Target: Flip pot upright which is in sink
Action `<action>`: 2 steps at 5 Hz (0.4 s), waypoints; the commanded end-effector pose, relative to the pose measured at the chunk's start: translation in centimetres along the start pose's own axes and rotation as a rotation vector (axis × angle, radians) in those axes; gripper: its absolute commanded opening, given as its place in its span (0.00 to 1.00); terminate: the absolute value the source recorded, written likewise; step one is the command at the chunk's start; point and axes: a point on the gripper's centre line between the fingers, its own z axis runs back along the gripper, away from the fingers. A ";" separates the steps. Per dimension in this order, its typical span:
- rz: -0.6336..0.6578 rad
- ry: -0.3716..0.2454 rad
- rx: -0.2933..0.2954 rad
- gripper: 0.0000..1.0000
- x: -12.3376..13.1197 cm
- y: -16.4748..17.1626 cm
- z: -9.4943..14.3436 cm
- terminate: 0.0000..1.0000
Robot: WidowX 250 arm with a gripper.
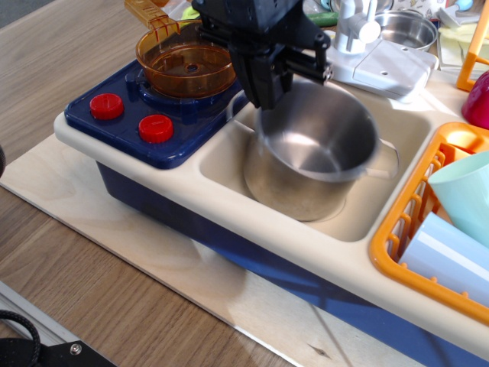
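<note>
The shiny steel pot (313, 153) stands in the beige sink (225, 164) with its opening facing up and tipped slightly toward the camera. Its outline is a little blurred, and one loop handle sticks out on its right side. My black gripper (266, 93) hangs over the pot's back left rim, touching or very near it. Its fingers point down and merge into one dark shape, so I cannot tell whether they are open or closed on the rim.
A transparent orange pot (187, 57) sits on the navy stove beside two red knobs (107, 105). A white faucet block (382, 63) and a small steel bowl (405, 29) stand behind the sink. An orange dish rack (409, 222) with a teal cup (464, 191) is on the right.
</note>
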 end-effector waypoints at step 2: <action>0.007 -0.007 0.036 1.00 1.3 -1.2 2.0 1.00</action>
